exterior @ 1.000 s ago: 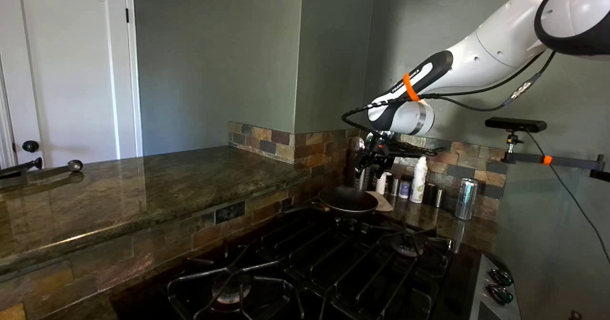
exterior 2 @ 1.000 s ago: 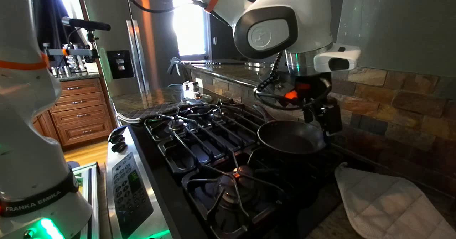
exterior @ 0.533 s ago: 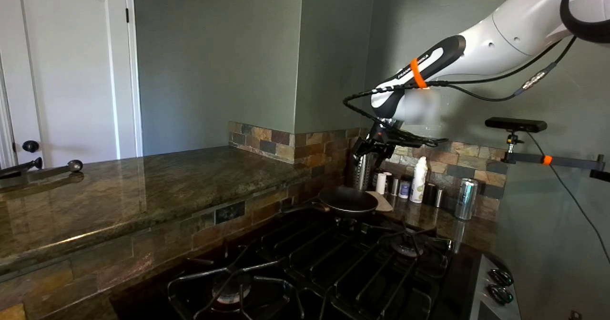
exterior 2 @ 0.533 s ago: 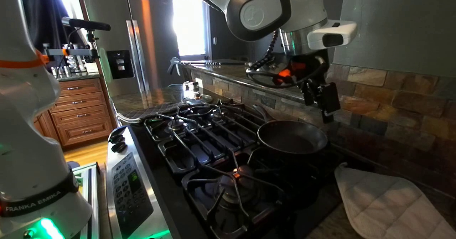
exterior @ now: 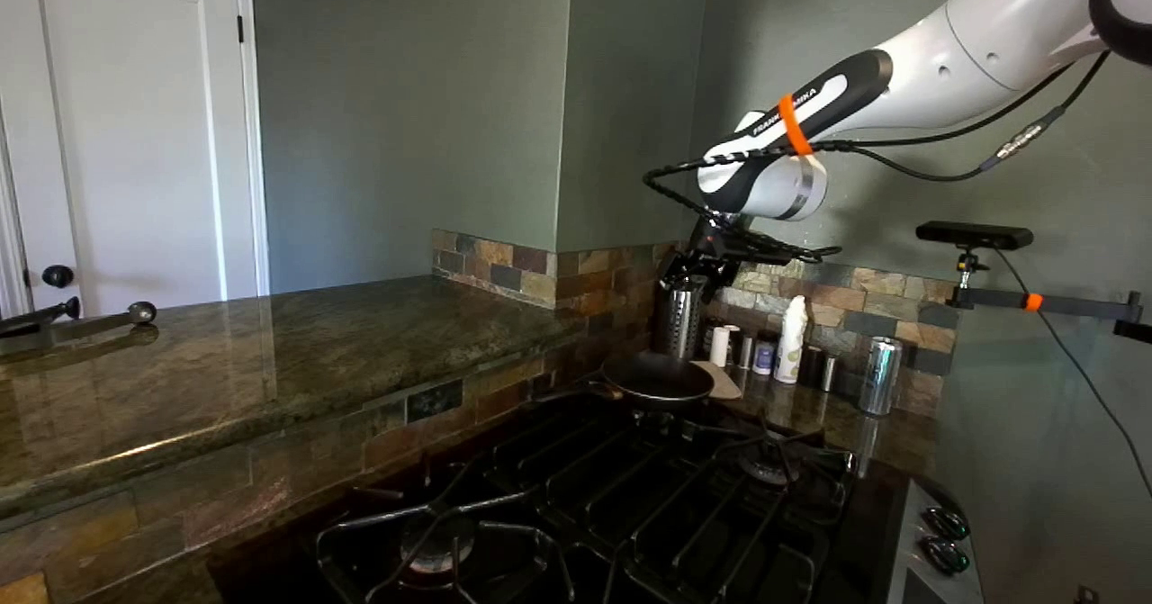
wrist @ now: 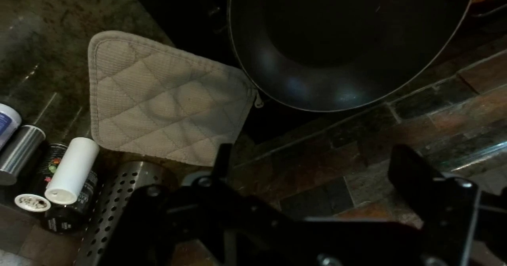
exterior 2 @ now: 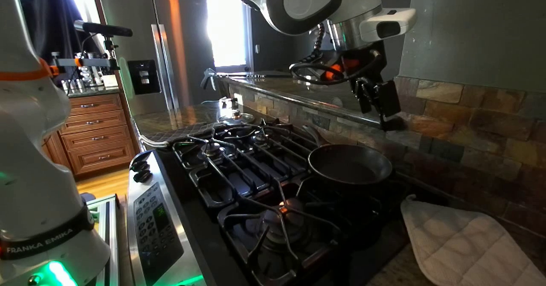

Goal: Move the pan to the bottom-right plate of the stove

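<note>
The pan is dark inside with a thin shiny rim. It sits on the back grate against the tiled wall, handle pointing along the wall; it also shows in an exterior view and the wrist view. The burner beside it, nearer the control panel, fits the bottom-right plate; it shows with bare grate in both exterior views. My gripper is open and empty, above and apart from the pan, near the tiled wall. In the wrist view its fingers stand wide apart over tiles.
A quilted pot holder lies beside the pan. A perforated steel canister, a white bottle and several small jars stand in the corner. A tiled wall rises behind the stove to a raised stone counter.
My gripper has risen from close by the pan's rim to well above it, and the arm has lifted with it. The pan has not moved.
</note>
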Available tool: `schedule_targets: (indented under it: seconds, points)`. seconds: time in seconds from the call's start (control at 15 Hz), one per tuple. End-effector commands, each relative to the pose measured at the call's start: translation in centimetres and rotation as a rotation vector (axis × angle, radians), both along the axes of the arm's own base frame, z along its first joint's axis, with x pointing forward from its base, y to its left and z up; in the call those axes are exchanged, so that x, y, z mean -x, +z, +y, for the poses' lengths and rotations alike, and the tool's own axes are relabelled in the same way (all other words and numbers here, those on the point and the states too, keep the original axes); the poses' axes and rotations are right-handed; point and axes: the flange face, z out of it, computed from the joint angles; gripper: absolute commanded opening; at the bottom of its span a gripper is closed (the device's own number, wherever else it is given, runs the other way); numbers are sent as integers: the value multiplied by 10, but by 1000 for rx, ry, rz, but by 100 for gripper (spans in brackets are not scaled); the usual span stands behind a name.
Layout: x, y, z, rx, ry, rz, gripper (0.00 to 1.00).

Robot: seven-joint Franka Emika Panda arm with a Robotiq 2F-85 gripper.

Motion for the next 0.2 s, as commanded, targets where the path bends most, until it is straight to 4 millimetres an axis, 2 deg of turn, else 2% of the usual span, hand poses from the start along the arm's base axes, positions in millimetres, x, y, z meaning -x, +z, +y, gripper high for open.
schedule_targets:
  seconds: [0.0,0.13]
  points:
    - [0,2,2,3,-3,7,100]
    - [-1,3,4,7,-11,9,100]
